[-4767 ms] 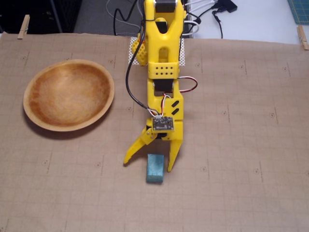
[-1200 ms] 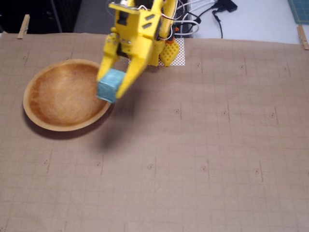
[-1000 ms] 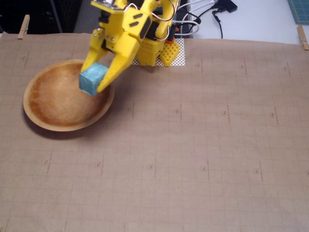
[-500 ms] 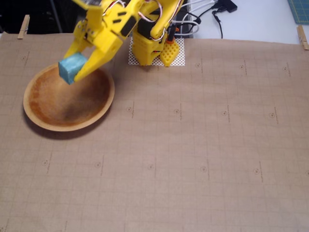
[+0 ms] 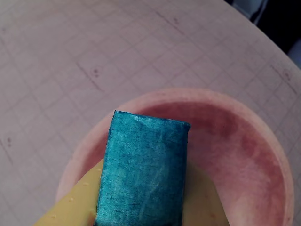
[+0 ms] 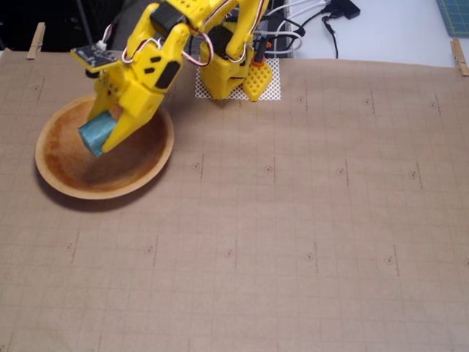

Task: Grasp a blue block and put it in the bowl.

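1. Yellow fingers (image 6: 124, 121) of the gripper (image 6: 99, 139) clamped the blue block (image 6: 96, 133) between them.
2. Block and gripper hung over the inside of the wooden bowl (image 6: 146, 170); in the wrist view the block (image 5: 143, 172) covered part of the bowl's (image 5: 254, 155) inside.
3. Brown gridded paper (image 6: 308, 220) covered the table.

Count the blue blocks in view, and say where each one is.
1. The blue block is clamped in the gripper, held over the bowl. No others on the paper; the arm may hide a small patch.
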